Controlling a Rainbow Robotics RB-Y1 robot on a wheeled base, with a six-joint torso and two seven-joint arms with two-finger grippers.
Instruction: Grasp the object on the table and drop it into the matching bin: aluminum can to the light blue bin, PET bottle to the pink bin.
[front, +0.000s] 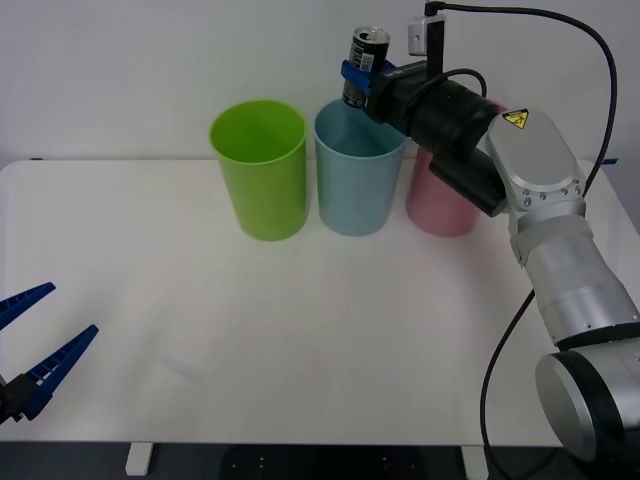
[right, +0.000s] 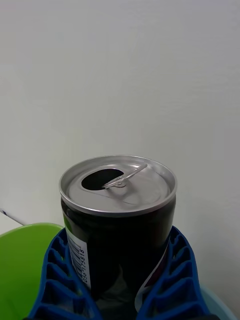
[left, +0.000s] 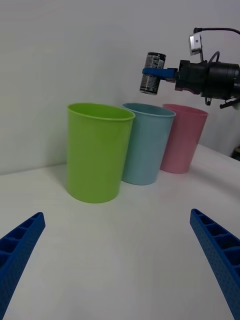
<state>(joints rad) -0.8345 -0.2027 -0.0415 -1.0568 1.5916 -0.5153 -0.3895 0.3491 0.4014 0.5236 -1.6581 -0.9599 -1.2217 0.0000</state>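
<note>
My right gripper (front: 356, 76) is shut on the aluminum can (front: 365, 60), a small silver can with a dark label, held upright in the air above the light blue bin (front: 358, 170). Up close, the can (right: 118, 220) shows its opened pull-tab top between the blue ribbed fingers (right: 175, 280). From the left wrist, the can (left: 152, 73) hangs over the light blue bin (left: 146, 142), with the pink bin (left: 182, 137) beside it. The pink bin (front: 438, 205) stands partly behind the right arm. My left gripper (front: 35, 340) rests open near the table's (front: 300, 340) front left edge.
A lime green bin (front: 260, 168) stands at the left of the row of three, touching or nearly touching the blue one. A black cable loops from the right wrist down the arm. A white wall rises behind the bins.
</note>
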